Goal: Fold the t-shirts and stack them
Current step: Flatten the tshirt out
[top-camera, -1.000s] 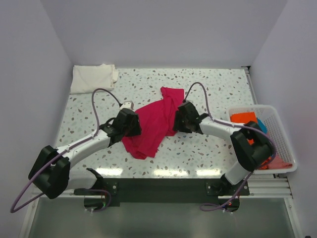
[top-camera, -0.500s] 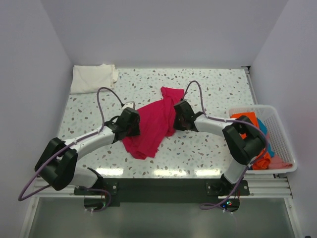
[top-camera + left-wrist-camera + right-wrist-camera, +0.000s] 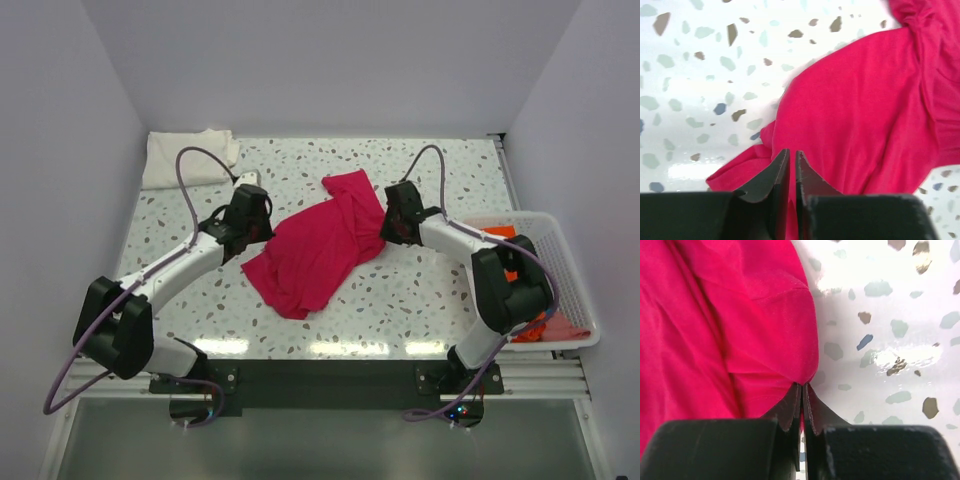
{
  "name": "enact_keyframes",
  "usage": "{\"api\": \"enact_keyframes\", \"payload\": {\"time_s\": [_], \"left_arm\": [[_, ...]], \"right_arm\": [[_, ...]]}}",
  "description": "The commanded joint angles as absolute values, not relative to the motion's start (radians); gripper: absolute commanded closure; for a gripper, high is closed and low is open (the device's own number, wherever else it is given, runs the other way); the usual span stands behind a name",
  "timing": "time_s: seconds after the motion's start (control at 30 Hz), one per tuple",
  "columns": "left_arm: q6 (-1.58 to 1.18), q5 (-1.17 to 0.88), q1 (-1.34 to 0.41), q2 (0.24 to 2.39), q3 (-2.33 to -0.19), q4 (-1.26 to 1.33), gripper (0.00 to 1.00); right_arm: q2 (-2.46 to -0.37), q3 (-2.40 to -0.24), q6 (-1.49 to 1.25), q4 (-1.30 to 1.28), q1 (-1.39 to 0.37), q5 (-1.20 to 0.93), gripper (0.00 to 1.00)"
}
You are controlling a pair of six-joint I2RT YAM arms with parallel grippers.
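A magenta-red t-shirt (image 3: 315, 250) lies crumpled and stretched across the middle of the speckled table. My left gripper (image 3: 262, 228) is shut above its left edge. In the left wrist view the fingertips (image 3: 790, 153) stand almost together with red cloth (image 3: 865, 110) beyond the narrow gap. My right gripper (image 3: 388, 228) is shut on the shirt's right edge. The right wrist view has a fold of the red cloth (image 3: 715, 315) pinched at that gripper's tips (image 3: 803, 385). A folded cream-white t-shirt (image 3: 185, 156) rests at the back left corner.
A white mesh basket (image 3: 572, 262) stands at the table's right edge, with orange cloth (image 3: 495, 236) and pink cloth (image 3: 566, 328) showing in it. The right arm's elbow reaches over the basket. White walls close in the table on three sides.
Both grippers have shut, only the right one on the red shirt, and moved apart and a little toward the back. The shirt is now spread wider.
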State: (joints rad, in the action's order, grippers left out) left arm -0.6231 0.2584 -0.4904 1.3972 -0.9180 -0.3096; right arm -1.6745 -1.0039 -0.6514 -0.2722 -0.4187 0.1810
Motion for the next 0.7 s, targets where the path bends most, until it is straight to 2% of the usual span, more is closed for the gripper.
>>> {"api": "enact_keyframes", "payload": {"time_s": [0.0, 0.07, 0.1, 0.2, 0.27, 0.43, 0.53, 0.57, 0.6, 0.67], "left_arm": [[-0.526, 0.189, -0.520, 1.397, -0.991, -0.301, 0.83], [-0.505, 0.157, -0.595, 1.397, -0.989, -0.302, 0.74], [-0.506, 0.155, -0.626, 1.394, -0.977, -0.304, 0.64], [-0.517, 0.156, -0.750, 1.379, -0.939, -0.298, 0.49], [-0.529, 0.176, -0.849, 1.374, -0.922, -0.287, 0.43], [-0.540, 0.233, -1.044, 1.446, -0.956, -0.285, 0.43], [-0.551, 0.259, -1.104, 1.498, -0.977, -0.288, 0.49], [-0.552, 0.264, -1.117, 1.509, -0.985, -0.290, 0.56], [-0.554, 0.265, -1.136, 1.522, -0.986, -0.290, 0.59], [-0.560, 0.278, -1.152, 1.554, -0.994, -0.294, 0.63]], "right_arm": [[-1.657, -1.083, -0.595, -0.295, -0.405, 0.155, 1.00], [-1.666, -1.091, -0.592, -0.292, -0.407, 0.132, 1.00], [-1.670, -1.089, -0.592, -0.290, -0.407, 0.130, 1.00], [-1.666, -1.086, -0.586, -0.290, -0.407, 0.132, 1.00], [-1.666, -1.083, -0.583, -0.291, -0.405, 0.135, 1.00], [-1.666, -1.078, -0.587, -0.287, -0.406, 0.126, 1.00], [-1.661, -1.071, -0.591, -0.285, -0.407, 0.127, 1.00], [-1.658, -1.065, -0.591, -0.285, -0.405, 0.130, 1.00], [-1.654, -1.062, -0.591, -0.285, -0.405, 0.133, 1.00], [-1.648, -1.055, -0.592, -0.285, -0.406, 0.141, 1.00]]}}
